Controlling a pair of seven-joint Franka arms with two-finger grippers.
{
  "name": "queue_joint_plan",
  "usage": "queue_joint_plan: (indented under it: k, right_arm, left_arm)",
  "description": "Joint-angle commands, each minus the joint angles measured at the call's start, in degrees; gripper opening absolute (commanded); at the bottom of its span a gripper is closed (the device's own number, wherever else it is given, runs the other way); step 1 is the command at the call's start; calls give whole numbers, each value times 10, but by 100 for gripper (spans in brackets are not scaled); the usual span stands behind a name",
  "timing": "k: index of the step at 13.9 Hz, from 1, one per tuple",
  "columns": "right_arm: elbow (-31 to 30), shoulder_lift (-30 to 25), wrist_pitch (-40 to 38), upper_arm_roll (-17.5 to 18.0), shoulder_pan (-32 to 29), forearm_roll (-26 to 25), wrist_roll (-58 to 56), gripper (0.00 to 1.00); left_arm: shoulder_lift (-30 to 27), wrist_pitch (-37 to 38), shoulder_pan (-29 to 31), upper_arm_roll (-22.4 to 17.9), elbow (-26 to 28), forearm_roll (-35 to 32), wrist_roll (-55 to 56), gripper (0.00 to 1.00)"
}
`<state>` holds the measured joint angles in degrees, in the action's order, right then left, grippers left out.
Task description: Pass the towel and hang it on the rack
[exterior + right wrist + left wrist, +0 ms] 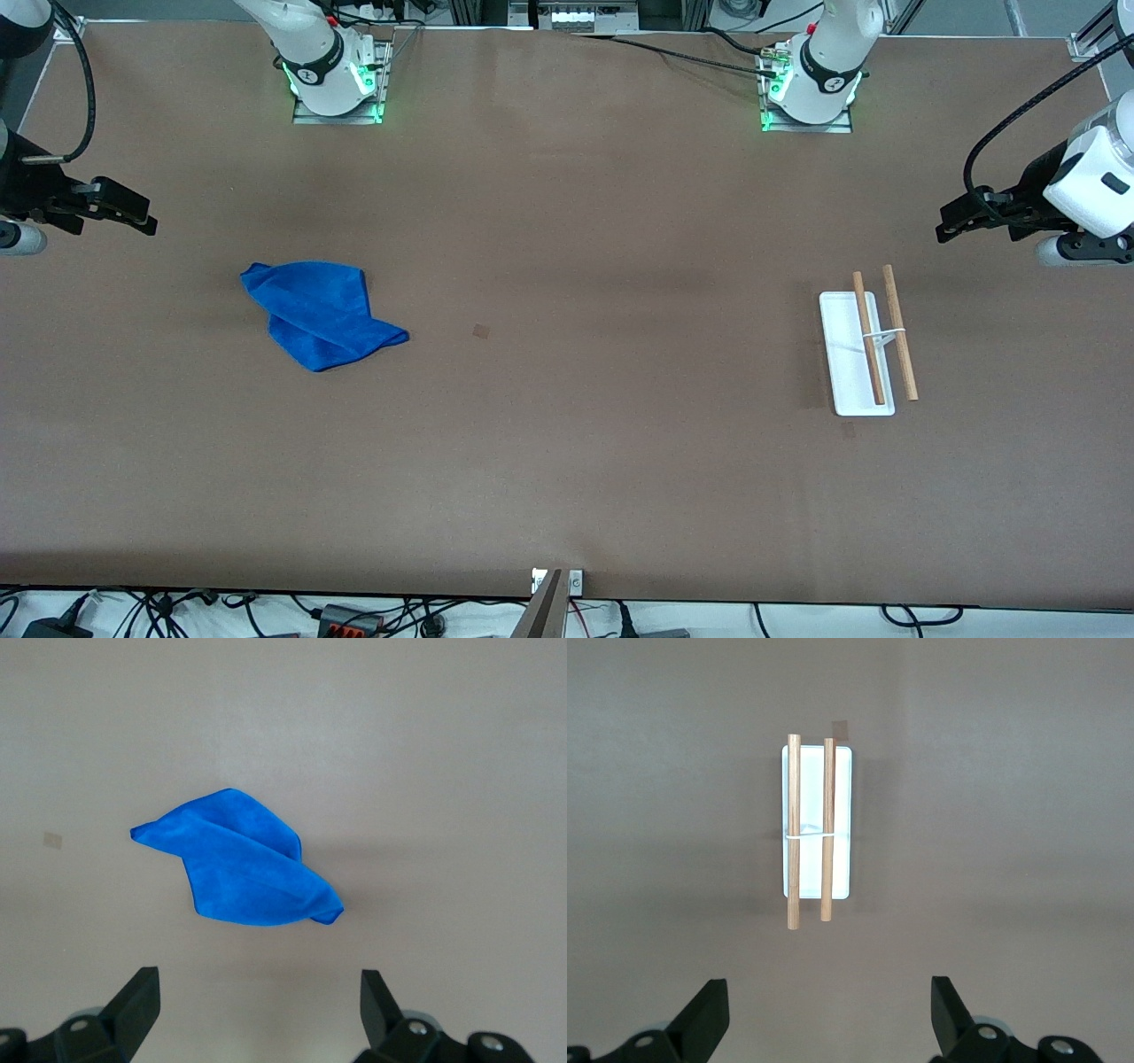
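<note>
The blue towel (319,312) lies crumpled on the table toward the right arm's end; it also shows in the right wrist view (239,864). The rack (866,347), white base with two wooden rods, stands toward the left arm's end and shows in the left wrist view (815,822). My right gripper (124,213) hangs open and empty in the air at the table's edge, apart from the towel; its fingers (137,1001) stand wide. My left gripper (961,221) hangs open and empty in the air beside the rack, its fingers (709,1014) wide apart.
A small dark square mark (481,331) lies on the brown table (585,461) between towel and rack. The arm bases (337,80) stand along the table's farthest edge. Cables hang past the nearest edge.
</note>
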<state>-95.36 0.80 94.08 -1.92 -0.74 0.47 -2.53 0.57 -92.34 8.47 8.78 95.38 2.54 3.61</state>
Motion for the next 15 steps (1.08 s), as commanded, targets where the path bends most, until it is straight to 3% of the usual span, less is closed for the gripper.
queue_joint_plan:
  k: [1,15]
  right_arm:
    - [-6,-4,27,6,-2,-11,9,100]
    - [-7,16,22,6,-2,-10,9,100]
  left_arm:
    - [8,11,1,0,-18,-2,-3,100]
    - [9,11,3,-1,-19,-1,-20,100]
